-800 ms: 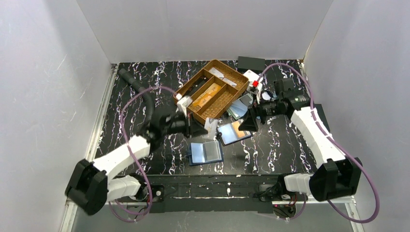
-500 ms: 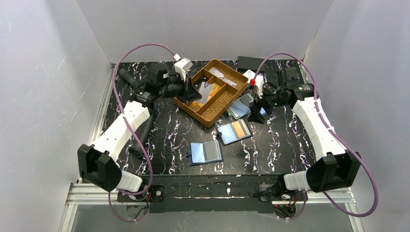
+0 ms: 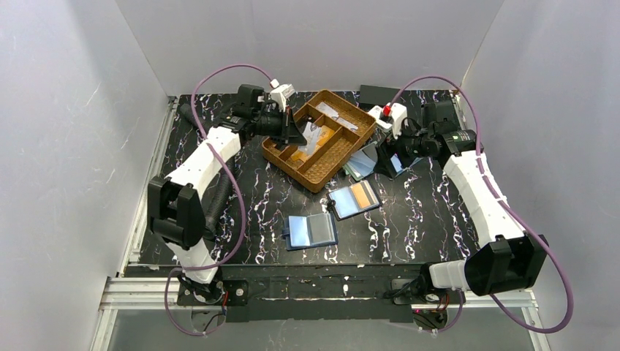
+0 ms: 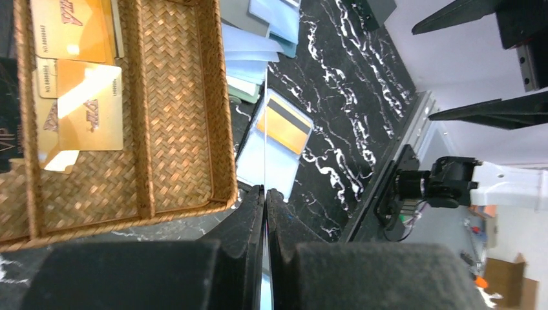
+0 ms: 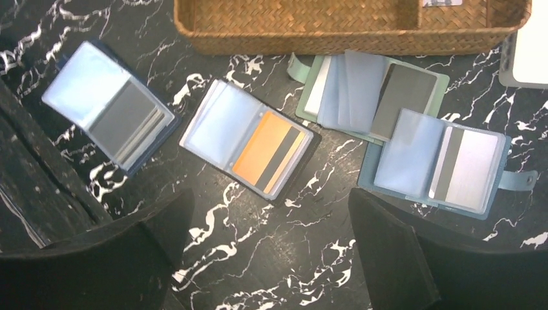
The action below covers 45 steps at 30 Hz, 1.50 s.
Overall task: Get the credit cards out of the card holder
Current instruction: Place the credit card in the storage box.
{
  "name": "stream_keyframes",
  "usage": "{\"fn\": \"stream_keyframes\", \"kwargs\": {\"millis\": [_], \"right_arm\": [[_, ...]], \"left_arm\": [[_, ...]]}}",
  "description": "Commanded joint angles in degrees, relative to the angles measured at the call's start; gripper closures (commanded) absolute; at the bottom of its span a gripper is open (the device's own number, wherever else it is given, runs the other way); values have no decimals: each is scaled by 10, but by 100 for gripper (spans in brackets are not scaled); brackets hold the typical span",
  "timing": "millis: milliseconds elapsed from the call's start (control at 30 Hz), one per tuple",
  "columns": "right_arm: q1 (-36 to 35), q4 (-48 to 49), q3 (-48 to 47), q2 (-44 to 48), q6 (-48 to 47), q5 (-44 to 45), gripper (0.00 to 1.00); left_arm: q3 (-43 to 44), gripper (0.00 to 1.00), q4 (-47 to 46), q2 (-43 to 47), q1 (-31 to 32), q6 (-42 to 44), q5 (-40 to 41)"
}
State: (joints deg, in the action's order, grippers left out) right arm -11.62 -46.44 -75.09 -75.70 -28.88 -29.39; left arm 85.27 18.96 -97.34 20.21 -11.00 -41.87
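Left claw [image 4: 265,194] is clamped shut on a thin card [image 4: 265,148] (edge-on), held over the basket [image 4: 220,129] for handover to the right claw. Right claw [image 5: 270,203] is spread wide, empty, poised over the holder [image 5: 220,123] where an orange card [image 5: 270,154] is seated.

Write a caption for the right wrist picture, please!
Open right gripper over four open card holders, the middle one showing an orange card, beside a wicker basket.

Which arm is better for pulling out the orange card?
Right: the right claw is open near the orange card. The left claw is pinching a thin card over the basket.
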Motion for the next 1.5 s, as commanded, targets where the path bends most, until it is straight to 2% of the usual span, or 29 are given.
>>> {"fn": "stream_keyframes", "kwargs": {"millis": [0, 33, 100, 167, 300, 567, 733, 933, 1467], "right_arm": [[2, 74, -10, -11, 97, -6, 2], [2, 95, -9, -18, 127, -31, 2], [2, 157, 2, -33, 217, -88, 2], [2, 228, 14, -50, 321, -133, 2], [-1, 328, -16, -115, 469, -166, 2], [-30, 435, -85, -196, 628, -197, 3], [-55, 477, -88, -189, 685, -201, 6], [-60, 492, -90, -166, 714, -201, 15], [-60, 504, -99, -139, 755, -195, 18]], "left_arm": [[40, 100, -37, -19, -6, -78, -68], [29, 100, -75, -24, -6, -116, -83], [-15, 100, -229, -28, -7, -230, -115], [-42, 100, -321, -36, -8, -333, -127], [-66, 100, -410, -44, -7, -430, -125], [-86, 100, -582, -61, 5, -579, -89], [-99, 100, -624, -55, 18, -610, -65], [-121, 100, -640, -38, 26, -617, -52], [-159, 100, -645, 0, 35, -625, -8]]}}
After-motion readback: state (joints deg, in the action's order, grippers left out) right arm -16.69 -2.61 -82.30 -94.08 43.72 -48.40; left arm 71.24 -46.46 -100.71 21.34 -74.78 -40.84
